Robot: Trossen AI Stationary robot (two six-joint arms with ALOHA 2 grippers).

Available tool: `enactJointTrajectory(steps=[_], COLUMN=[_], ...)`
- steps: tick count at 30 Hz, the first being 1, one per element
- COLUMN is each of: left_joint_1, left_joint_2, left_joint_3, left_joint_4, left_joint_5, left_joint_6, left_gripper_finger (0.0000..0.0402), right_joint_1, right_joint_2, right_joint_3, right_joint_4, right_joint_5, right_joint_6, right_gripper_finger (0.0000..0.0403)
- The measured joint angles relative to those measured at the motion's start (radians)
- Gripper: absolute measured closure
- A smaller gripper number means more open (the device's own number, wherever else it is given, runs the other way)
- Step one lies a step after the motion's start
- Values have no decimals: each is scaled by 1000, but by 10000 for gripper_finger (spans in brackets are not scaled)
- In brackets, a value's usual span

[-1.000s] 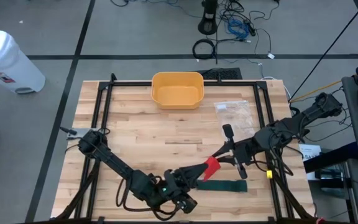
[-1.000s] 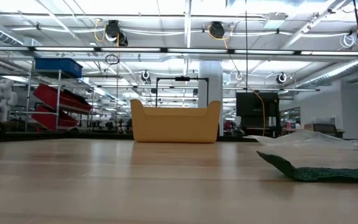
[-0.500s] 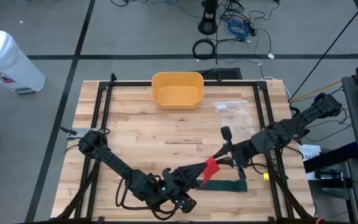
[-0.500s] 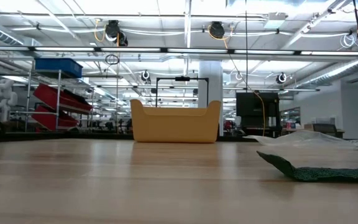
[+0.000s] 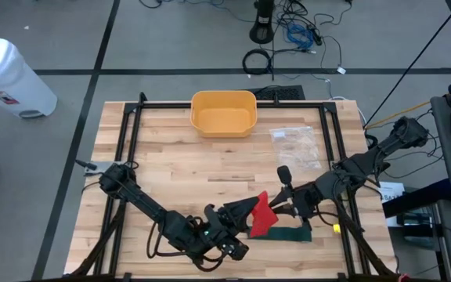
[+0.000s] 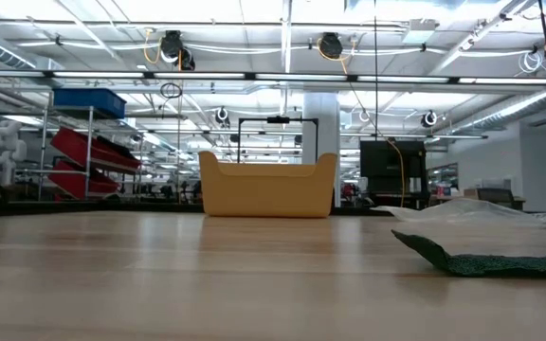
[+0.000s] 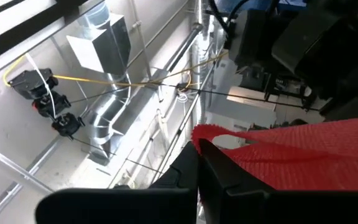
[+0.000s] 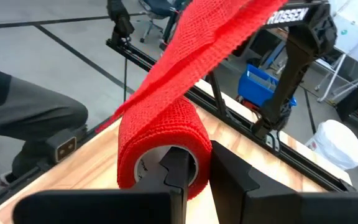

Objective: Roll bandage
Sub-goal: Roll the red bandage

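right pincer (image 5: 282,205) clamped through red bandage roll (image 8: 160,146) core, above desk (image 5: 171,164) front; left pincer (image 5: 245,211) pinching loose tail (image 7: 291,149). risk: slack or uneven pull, skewing wraps, tail slipping free, roll sliding off.

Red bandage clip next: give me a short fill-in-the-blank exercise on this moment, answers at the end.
1. The right gripper is shut on the red bandage roll through its ____.
2. The left gripper pinches the bandage's loose ____.
3. On the table under the roll lies a dark ____ strip.

Answers: core; end; green
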Motion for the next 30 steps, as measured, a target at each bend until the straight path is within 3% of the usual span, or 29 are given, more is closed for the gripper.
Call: enactJointTrajectory(steps=[9,23,30], left_joint_1=[1,-14,18], left_joint_2=[0,0,0], left_joint_3=[0,0,0], left_joint_4=[-2,-50,-47], left_joint_5=[-11,-35,-74], left_joint_6=[-58,-135,-135], left_gripper_finger=[390,286,263], right_joint_1=[22,23,48], right_joint_2=[0,-5,-21], right_joint_3=[0,0,0], right_joint_4=[0,-3,-3], right_joint_5=[1,-3,-5], right_joint_6=[9,13,27], right_gripper_finger=[362,362,362])
